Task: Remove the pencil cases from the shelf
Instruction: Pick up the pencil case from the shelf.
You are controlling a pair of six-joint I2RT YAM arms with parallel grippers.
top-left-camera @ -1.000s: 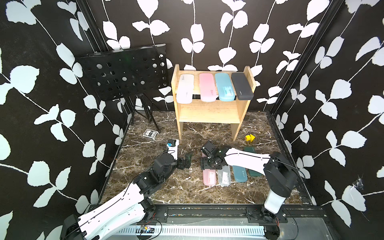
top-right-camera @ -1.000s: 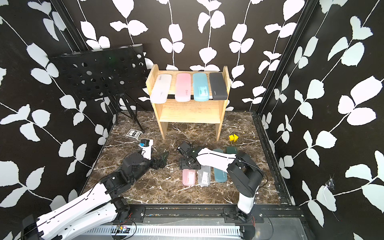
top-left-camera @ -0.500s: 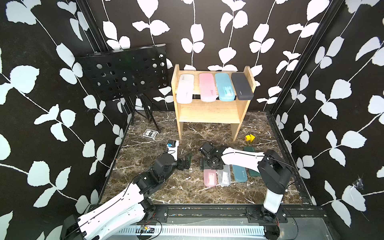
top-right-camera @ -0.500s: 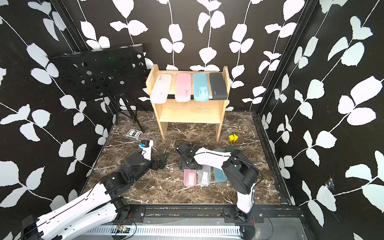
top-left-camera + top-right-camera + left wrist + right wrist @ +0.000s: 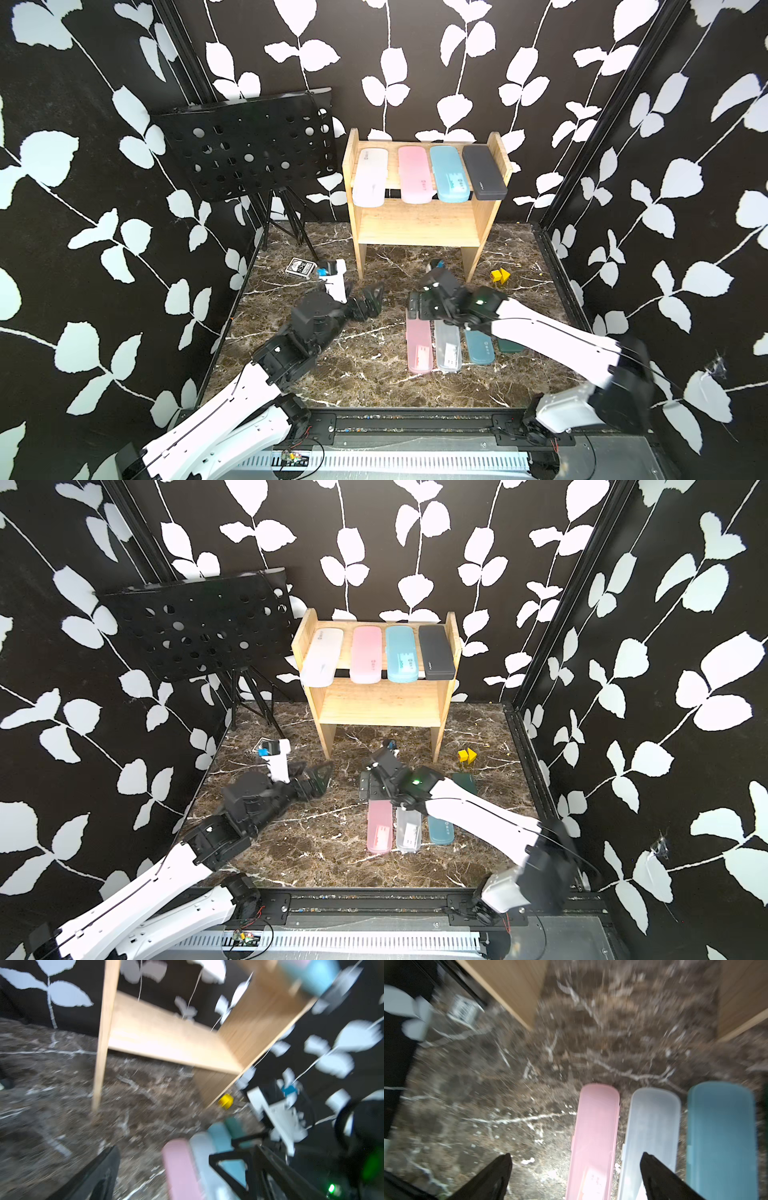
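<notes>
Pencil cases (image 5: 409, 831) lay in two rows of four, one on the table (image 5: 365, 361) and one on the shelf (image 5: 415, 224). The right claw (image 5: 576, 1156) stood wide, gripping nothing, well above the far ends of the table row, right of centre in the top left view and about at centre in the top right view. Below it lay, side by side, a pink case (image 5: 419, 347), a clear case (image 5: 448, 349), a teal case (image 5: 480, 351) and a dark green case (image 5: 513, 345), partly hidden by the arm. The left claw (image 5: 368, 301) also gaped wide and empty, just left of centre. At upper centre, the shelf's top tier carried a white case (image 5: 370, 176), a second pink case (image 5: 413, 174), a light blue case (image 5: 449, 174) and a dark grey case (image 5: 484, 172), their near ends overhanging. A black music stand (image 5: 249, 145) stood at upper left, with a small card box (image 5: 301, 267) on the table by its feet. A yellow block (image 5: 500, 275) lay near the shelf's right leg.
</notes>
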